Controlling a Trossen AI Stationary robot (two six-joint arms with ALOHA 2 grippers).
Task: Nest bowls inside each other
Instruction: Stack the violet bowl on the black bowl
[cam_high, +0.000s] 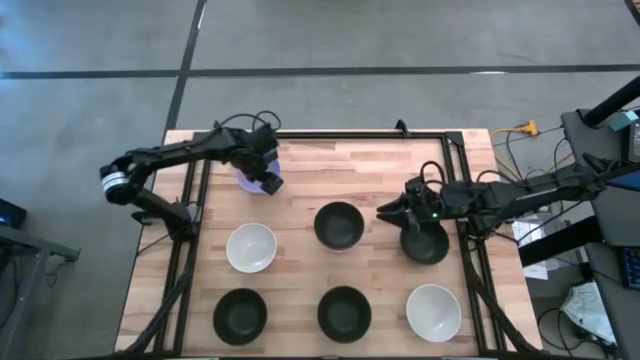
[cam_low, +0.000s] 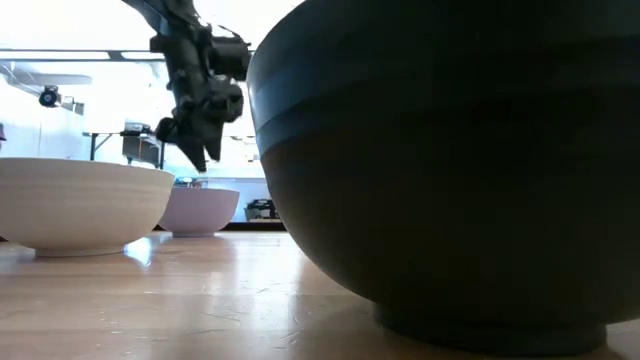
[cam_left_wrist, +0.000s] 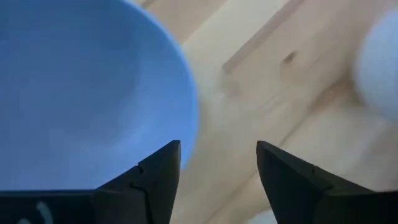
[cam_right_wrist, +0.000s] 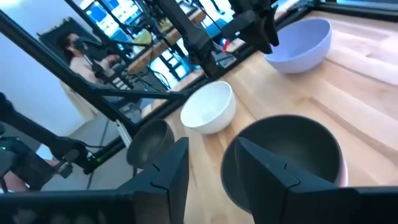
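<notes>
Bowls lie scattered across my table; my left gripper (cam_left_wrist: 217, 171), fingers apart, hovers near the lavender bowl (cam_high: 250, 176) rim at the far left, while only my right wrist view reveals a seated person (cam_right_wrist: 84, 55).

Bright backlit room silhouettes blurred foreground bowl (cam_low: 450, 170).
</notes>
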